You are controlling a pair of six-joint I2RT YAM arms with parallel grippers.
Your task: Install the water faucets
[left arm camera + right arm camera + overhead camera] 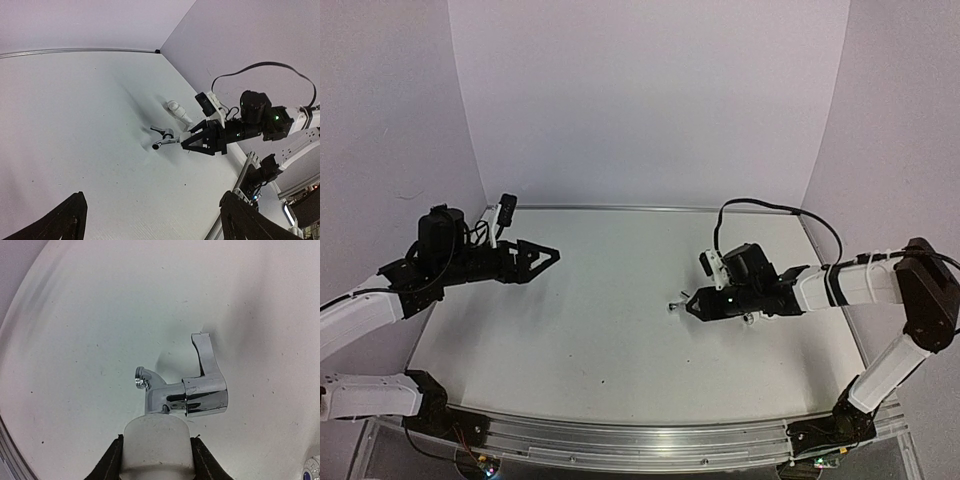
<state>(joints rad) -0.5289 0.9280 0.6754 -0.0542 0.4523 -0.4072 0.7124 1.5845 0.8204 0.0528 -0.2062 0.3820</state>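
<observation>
We hold one faucet (200,396) by its white base (156,432) in our clamped right claw (156,461). Our left claw (548,255) gapes idle, and another fitting (179,111) awaits on the desk near the held faucet.

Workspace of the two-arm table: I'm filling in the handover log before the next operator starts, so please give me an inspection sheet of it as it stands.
Surface: white table, a few dark specks.
Job's things: chrome lever faucet on a white cylindrical base, clamped by that base; white plastic fitting lying on the table near it.
Clutter: none in view.
Grippers: left gripper open, empty; right gripper shut on the faucet's base.
Cables: black cable arching above the right wrist, clear of the parts.
Surroundings: plain white walls; aluminium rail along the near edge.
</observation>
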